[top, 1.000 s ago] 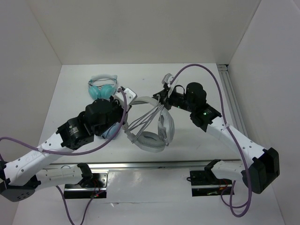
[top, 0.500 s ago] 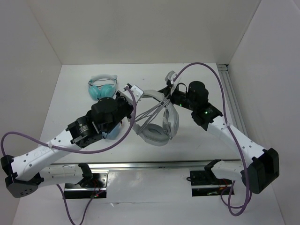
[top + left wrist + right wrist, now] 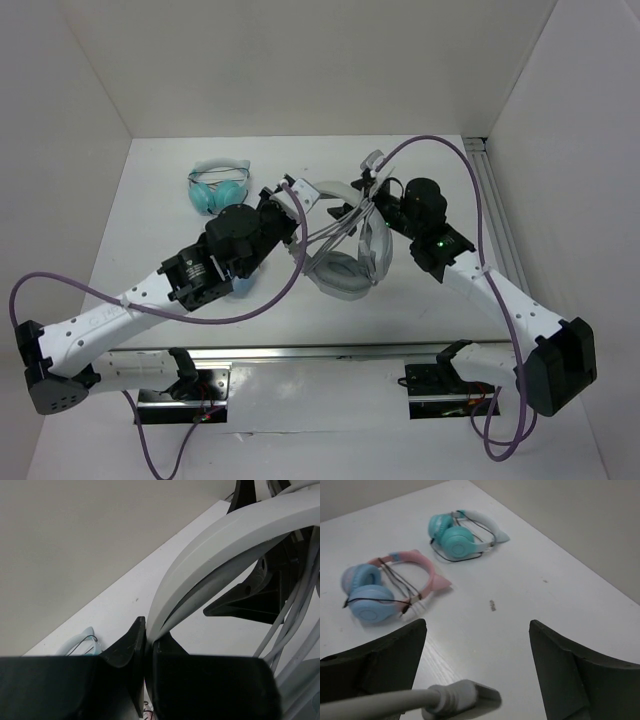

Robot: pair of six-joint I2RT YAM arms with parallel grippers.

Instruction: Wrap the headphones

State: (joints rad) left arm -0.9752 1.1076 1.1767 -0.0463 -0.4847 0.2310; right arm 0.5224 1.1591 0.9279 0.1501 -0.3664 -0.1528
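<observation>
The headphones [image 3: 345, 272] sat to the right of the teal pair [image 3: 218, 187] in the overhead view, on the far side of it from the left wall, with both arms drawn in around them. The left gripper [image 3: 148, 640] was clamped on the edge of the wide headband [image 3: 210, 545], its two dark fingers pressed tight against the white rim. It held the band up on the side nearer the teal pair, while the grey ear cups lay lower, toward the near edge of the table [image 3: 160, 230].

The right gripper [image 3: 477, 625] stood beyond the headphones from the teal pair with its jaws spread wide. The plug [image 3: 457, 696] lay low across that gap, close to one finger. The fingers were not pinching it. Several strands of the thin cable [image 3: 325, 235] already ran across the span between band and cups. A pink pair [image 3: 380, 587] lay just nearer the arms than the teal pair, untouched.

Winding appeared to be well under way, with the free end short and the plug close to the band. The next move would likely call for the right gripper to close on the cable near the plug and carry it round the band once more. It would need to keep the strands taut enough not to slip, while the left grip held the band steady. After that, the plug would probably need tucking under a strand.
</observation>
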